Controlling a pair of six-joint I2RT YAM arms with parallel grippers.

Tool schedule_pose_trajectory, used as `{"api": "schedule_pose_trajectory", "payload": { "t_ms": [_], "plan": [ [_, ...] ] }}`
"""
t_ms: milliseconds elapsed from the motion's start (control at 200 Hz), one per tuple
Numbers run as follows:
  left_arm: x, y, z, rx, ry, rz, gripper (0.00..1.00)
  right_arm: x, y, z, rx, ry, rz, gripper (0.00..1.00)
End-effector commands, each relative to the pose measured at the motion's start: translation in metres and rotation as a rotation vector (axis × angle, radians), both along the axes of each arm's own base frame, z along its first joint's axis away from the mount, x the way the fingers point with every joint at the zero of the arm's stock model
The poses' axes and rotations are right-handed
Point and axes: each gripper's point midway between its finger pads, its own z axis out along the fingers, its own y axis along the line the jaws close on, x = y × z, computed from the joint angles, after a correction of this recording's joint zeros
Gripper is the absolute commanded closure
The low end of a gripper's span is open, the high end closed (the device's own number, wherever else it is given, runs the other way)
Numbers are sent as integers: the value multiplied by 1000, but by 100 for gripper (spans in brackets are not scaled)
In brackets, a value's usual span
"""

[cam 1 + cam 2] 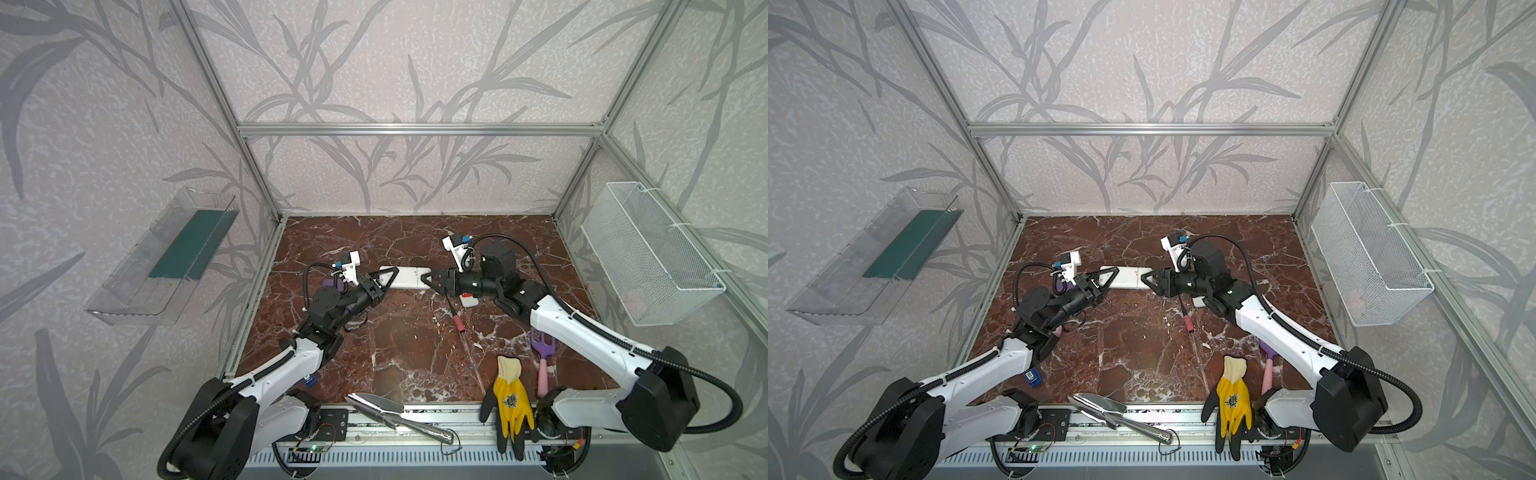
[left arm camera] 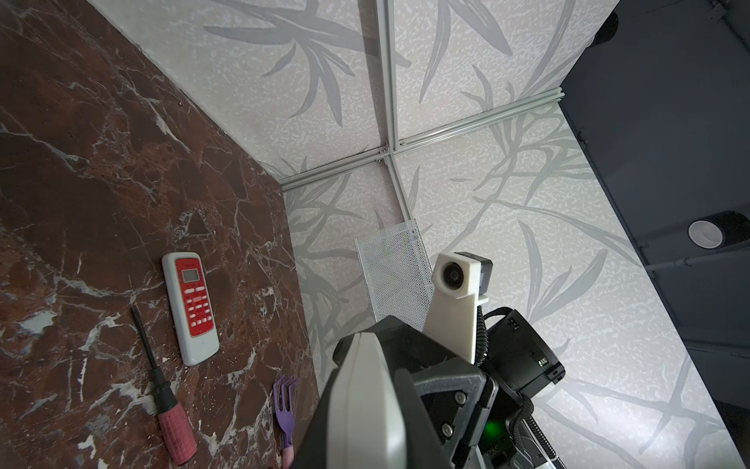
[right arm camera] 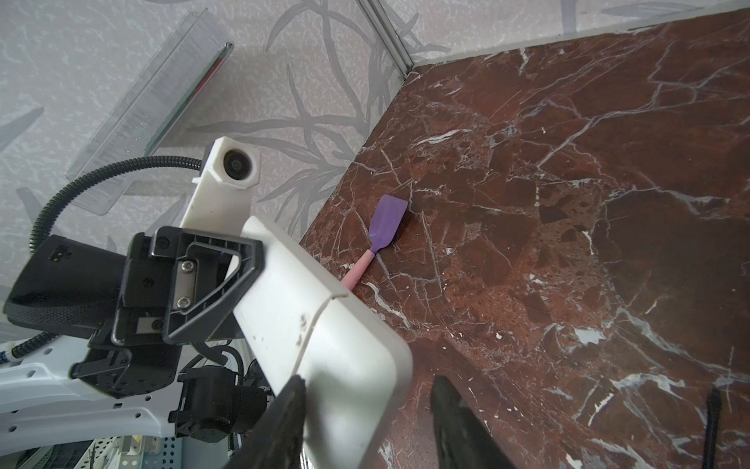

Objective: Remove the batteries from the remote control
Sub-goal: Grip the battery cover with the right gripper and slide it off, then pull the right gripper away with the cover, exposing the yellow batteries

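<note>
A white remote control (image 1: pixel 409 277) (image 1: pixel 1128 277) hangs level above the marble table, back side up in the right wrist view (image 3: pixel 308 316). A seam crosses that back and its cover is closed. The batteries are hidden. My left gripper (image 1: pixel 392 277) (image 2: pixel 365 385) is shut on one end of the remote. My right gripper (image 1: pixel 427 281) (image 3: pixel 369 383) straddles the other end. One of its fingers (image 3: pixel 292 406) lies against the remote's side, while the other finger (image 3: pixel 450 410) stands clear of it over the table.
A second remote with a red face (image 2: pixel 190 308) and a pink-handled screwdriver (image 1: pixel 456 316) lie under my right arm. A purple rake (image 1: pixel 541 349), a yellow glove (image 1: pixel 510 399) and a metal trowel (image 1: pixel 386 411) are near the front. A purple spatula (image 3: pixel 385 223) lies left. A wire basket (image 1: pixel 648 257) hangs right.
</note>
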Motion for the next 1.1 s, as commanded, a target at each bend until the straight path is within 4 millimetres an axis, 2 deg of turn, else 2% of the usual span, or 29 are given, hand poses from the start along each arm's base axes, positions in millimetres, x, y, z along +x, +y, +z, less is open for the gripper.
{"api": "schedule_pose_trajectory", "payload": {
  "t_ms": [0,270,555,930,1095],
  "plan": [
    [-7,-2,18,-39,-63,-28,100,6,5,12,30,-19,2,54],
    [-6,0,22,-50,-67,-18,100,8,3,9,43,-5,-4,71],
    [-5,1,29,-70,-73,-9,100,4,5,11,75,4,18,81],
    [-2,1,35,-81,-76,-1,100,1,12,4,107,41,57,99],
    [-1,2,34,-78,-76,4,100,-2,15,5,126,45,78,100]
  ]
}}
